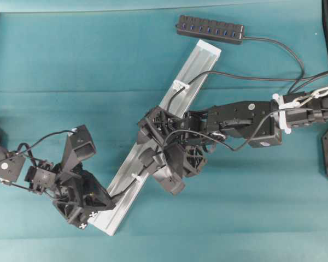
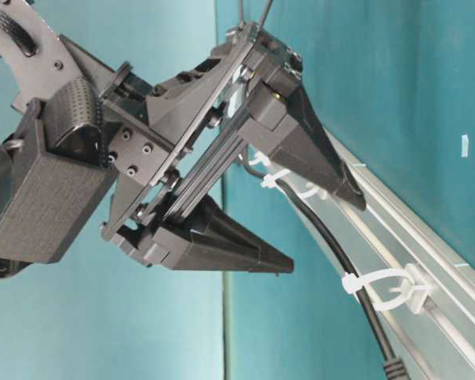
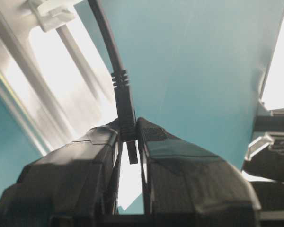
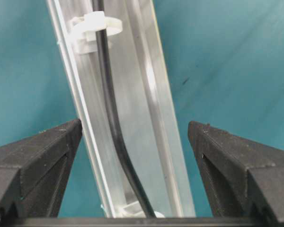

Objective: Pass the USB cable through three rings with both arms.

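Overhead – rail: the silver rail lies slantwise on the teal table, from lower left up to the black hub.
Overhead – USB cable: the USB cable leaves the hub, loops at the right and comes back onto the rail at the upper ring.
Overhead – my left gripper: my left gripper sits at the rail's lower end, just past the lowest ring.
Overhead – my right gripper: my right gripper reaches across the middle of the rail, its fingers spread to either side.

Table level – right gripper: the two pointed fingers stand wide apart, holding nothing.
Table level – rings: the cable runs down the rail through two white rings, one by the upper finger and one lower down.

Left wrist – grip: my left pads are pressed together on the cable's slim plug, cord rising toward a ring.

Right wrist – grip: my fingers flank the rail, spread, touching nothing.
Right wrist – cable: the cord passes through a ring and down the rail's groove to another clip at the bottom edge.
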